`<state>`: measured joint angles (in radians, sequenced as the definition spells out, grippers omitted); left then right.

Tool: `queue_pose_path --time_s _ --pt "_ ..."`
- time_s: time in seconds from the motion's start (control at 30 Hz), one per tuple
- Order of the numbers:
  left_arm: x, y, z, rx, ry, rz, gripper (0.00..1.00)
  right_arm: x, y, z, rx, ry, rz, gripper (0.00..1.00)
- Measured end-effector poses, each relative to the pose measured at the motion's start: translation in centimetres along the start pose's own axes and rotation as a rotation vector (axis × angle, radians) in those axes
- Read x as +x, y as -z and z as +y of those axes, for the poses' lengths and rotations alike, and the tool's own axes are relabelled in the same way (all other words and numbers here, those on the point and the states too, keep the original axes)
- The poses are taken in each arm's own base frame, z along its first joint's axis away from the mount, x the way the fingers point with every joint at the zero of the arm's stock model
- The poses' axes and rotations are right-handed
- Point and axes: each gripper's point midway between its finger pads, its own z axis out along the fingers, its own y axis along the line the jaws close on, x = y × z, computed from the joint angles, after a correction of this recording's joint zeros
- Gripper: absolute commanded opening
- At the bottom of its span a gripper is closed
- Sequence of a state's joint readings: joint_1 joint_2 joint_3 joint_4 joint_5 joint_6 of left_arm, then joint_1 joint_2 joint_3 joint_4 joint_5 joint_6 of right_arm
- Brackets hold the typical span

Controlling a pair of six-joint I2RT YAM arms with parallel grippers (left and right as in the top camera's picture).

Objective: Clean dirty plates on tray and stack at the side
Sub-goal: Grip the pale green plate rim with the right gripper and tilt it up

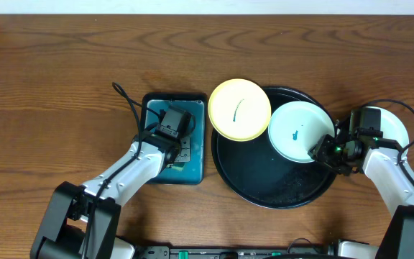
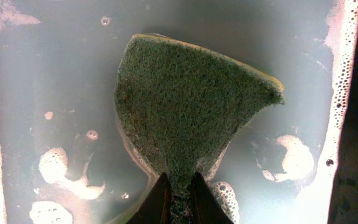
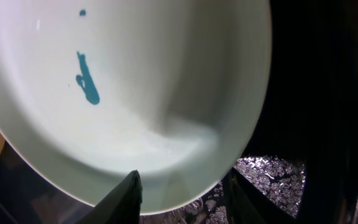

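A pale mint-white plate (image 1: 299, 131) with a teal smear (image 3: 87, 81) sits tilted over the right half of the black tray (image 1: 264, 188). My right gripper (image 1: 323, 151) is partly open around its right rim. In the right wrist view one finger (image 3: 126, 198) lies over the plate's (image 3: 135, 93) inside and the other stands outside the rim. A pale yellow plate (image 1: 240, 109) with a thin teal streak rests on the tray's upper left rim. My left gripper (image 1: 172, 124) hangs over the teal sponge dish (image 1: 192, 171), shut on a green sponge (image 2: 185, 106).
Another white plate (image 1: 397, 129) lies on the table at the far right, partly under my right arm. Soapy water with foam (image 2: 61, 171) fills the sponge dish. Foam patches (image 3: 272, 171) lie on the tray floor. A black cable (image 1: 128, 101) runs past the dish's upper left corner.
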<state>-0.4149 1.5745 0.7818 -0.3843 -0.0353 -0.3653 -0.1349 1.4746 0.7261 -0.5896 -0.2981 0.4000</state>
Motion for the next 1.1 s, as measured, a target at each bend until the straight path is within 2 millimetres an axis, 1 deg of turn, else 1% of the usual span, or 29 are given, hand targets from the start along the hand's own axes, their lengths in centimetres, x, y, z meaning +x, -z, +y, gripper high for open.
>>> queue_pose_path --time_s 0.17,0.33,0.43,0.53,0.7,0.8,0.83,0.97,1.1 --pt "0.0 0.0 0.0 0.000 0.000 0.000 0.08 -0.1 0.0 -0.5 0.041 -0.034 -0.013 0.40" --pt "0.0 0.0 0.0 0.000 0.000 0.000 0.08 0.3 -0.4 -0.1 0.061 -0.028 -0.008 0.40" --pt "0.0 0.0 0.0 0.000 0.000 0.000 0.08 0.3 -0.9 -0.2 0.069 -0.031 0.000 0.39" --pt "0.0 0.0 0.0 0.000 0.000 0.000 0.08 0.6 -1.8 -0.4 0.088 -0.034 0.022 0.30" --pt "0.0 0.0 0.0 0.000 0.000 0.000 0.08 0.4 -2.0 -0.9 0.119 -0.057 0.017 0.10" --pt "0.0 0.0 0.0 0.000 0.000 0.000 0.08 0.0 -2.2 -0.7 0.116 -0.071 0.012 0.03" --pt "0.0 0.0 0.0 0.000 0.000 0.000 0.08 -0.1 -2.2 -0.6 0.110 -0.069 0.012 0.01" --pt "0.0 0.0 0.0 0.000 0.000 0.000 0.08 0.0 -2.2 -0.3 0.098 -0.080 0.024 0.01" --pt "0.0 0.0 0.0 0.000 0.000 0.000 0.08 1.0 -2.1 -0.4 0.101 -0.089 0.069 0.01"
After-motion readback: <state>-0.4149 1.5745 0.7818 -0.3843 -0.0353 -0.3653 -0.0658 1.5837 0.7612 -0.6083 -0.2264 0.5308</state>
